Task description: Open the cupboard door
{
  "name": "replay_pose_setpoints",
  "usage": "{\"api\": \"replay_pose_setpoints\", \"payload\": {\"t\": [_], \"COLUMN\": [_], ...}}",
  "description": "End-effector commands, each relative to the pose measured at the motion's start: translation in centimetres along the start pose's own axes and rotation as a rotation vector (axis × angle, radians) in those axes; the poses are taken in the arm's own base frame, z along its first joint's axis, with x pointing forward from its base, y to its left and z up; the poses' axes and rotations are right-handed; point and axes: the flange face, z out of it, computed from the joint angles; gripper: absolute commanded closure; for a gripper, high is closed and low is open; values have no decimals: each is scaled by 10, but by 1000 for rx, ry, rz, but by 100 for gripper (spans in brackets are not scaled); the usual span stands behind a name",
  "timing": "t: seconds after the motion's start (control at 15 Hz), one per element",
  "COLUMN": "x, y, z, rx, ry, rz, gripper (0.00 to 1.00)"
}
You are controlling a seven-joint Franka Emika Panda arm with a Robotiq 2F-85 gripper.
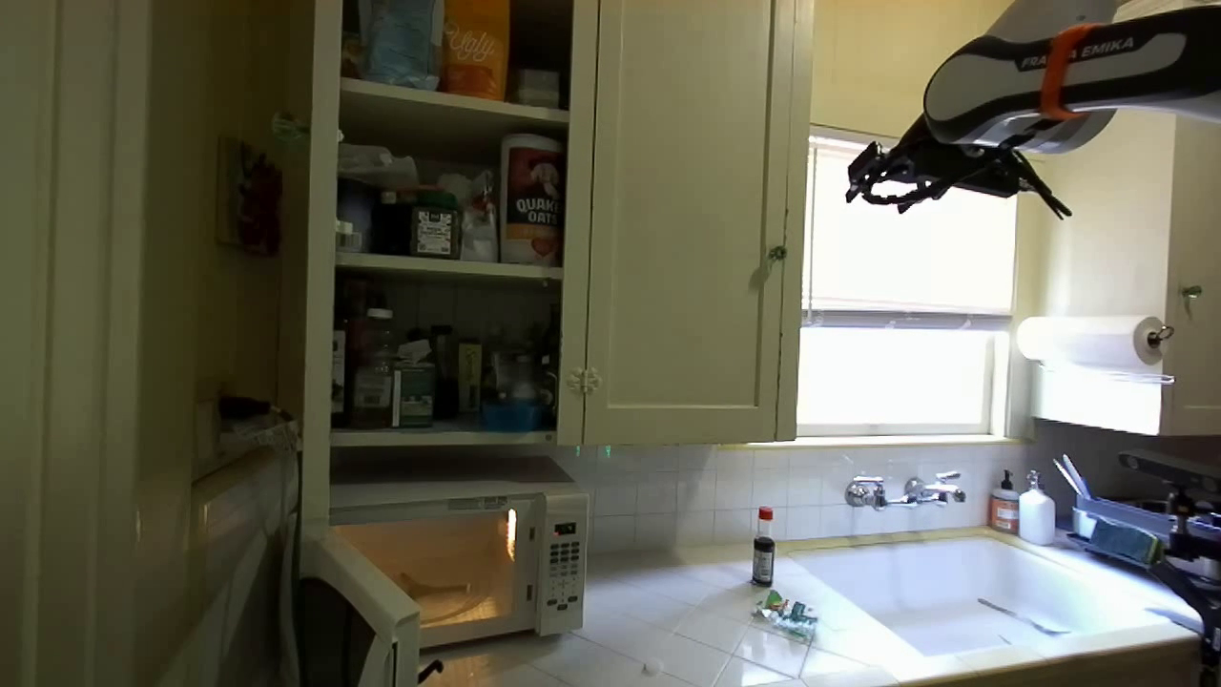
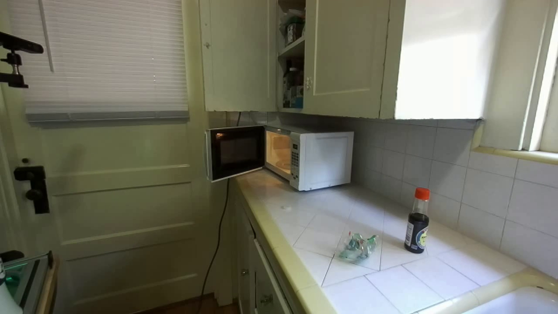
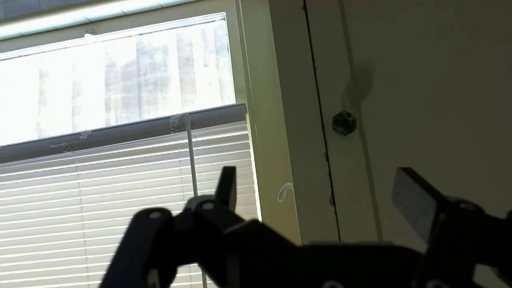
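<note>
Fingers [image 3: 414, 203] stand apart, the cupboard door [image 1: 682, 219] cut off above in both exterior views.

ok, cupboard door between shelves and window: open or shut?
Shut: the cupboard door sits flush; only a thin seam shows beside its knob.

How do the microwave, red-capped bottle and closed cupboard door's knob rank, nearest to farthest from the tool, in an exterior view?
1. Cupboard door knob: left, slightly lower.
2. Red-capped bottle: well below, on the counter.
3. Microwave: far left, beneath the open shelves.
</note>
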Motion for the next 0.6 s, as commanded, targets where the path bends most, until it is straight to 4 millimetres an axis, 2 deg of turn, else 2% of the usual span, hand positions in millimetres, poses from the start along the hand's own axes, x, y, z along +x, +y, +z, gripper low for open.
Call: {"api": "replay_pose_setpoints", "payload": {"t": [0.0, 0.27, 0.53], "x": [19, 23, 32], "y": [2, -4, -13], "z": [20, 45, 60], "rx": [-27, 17, 82], "ry": [-68, -189, -261], "rz": [3, -30, -80], "gripper": [0, 0, 0]}}
